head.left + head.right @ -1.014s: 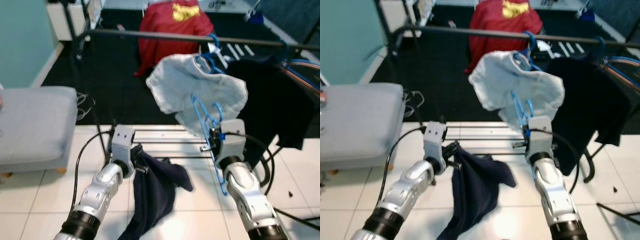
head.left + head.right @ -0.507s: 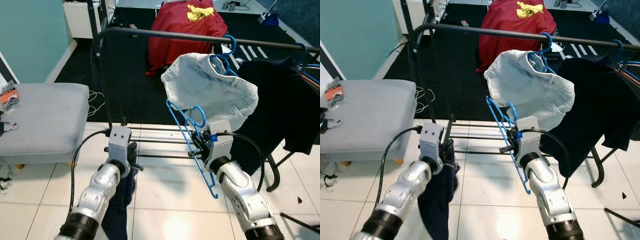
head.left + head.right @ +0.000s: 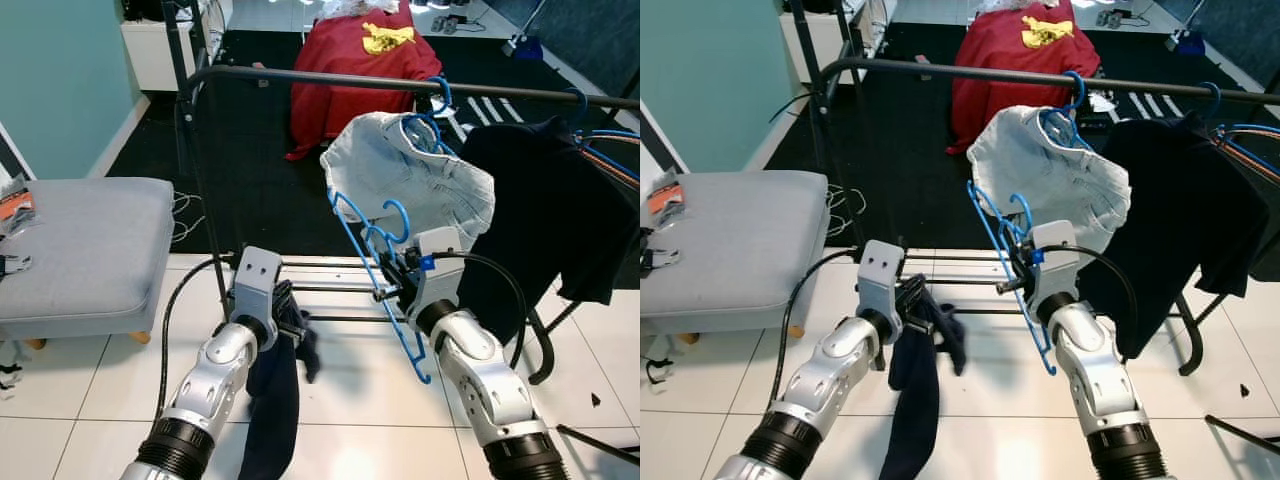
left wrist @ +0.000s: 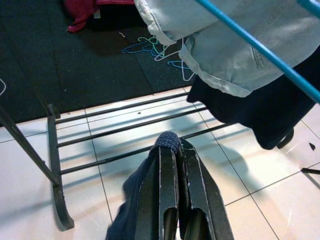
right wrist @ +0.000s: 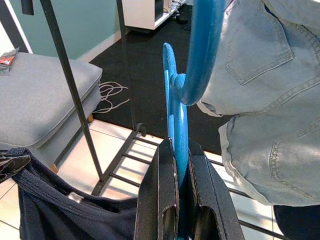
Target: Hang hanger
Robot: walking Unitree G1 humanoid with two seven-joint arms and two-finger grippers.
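Hangers (image 4: 157,49) litter the black mat (image 4: 75,65) beneath the denim (image 4: 235,45).

1. The right gripper (image 3: 396,277) clamped a blue hanger (image 3: 372,262), tilted, hook up, below the black rail (image 3: 330,80).
2. The left gripper (image 3: 287,310) pinched a dark navy garment (image 3: 276,400) that drooped toward the white tile floor (image 3: 100,380).
3. A pale denim garment (image 3: 410,190) hung on the rail beside a black garment (image 3: 550,215).
4. A grey cushioned stool (image 3: 80,240) stood at the robot's left.

Blue hanger (image 3: 372,250); navy garment (image 3: 275,400); pale denim (image 3: 410,180); red shirt (image 3: 350,60).
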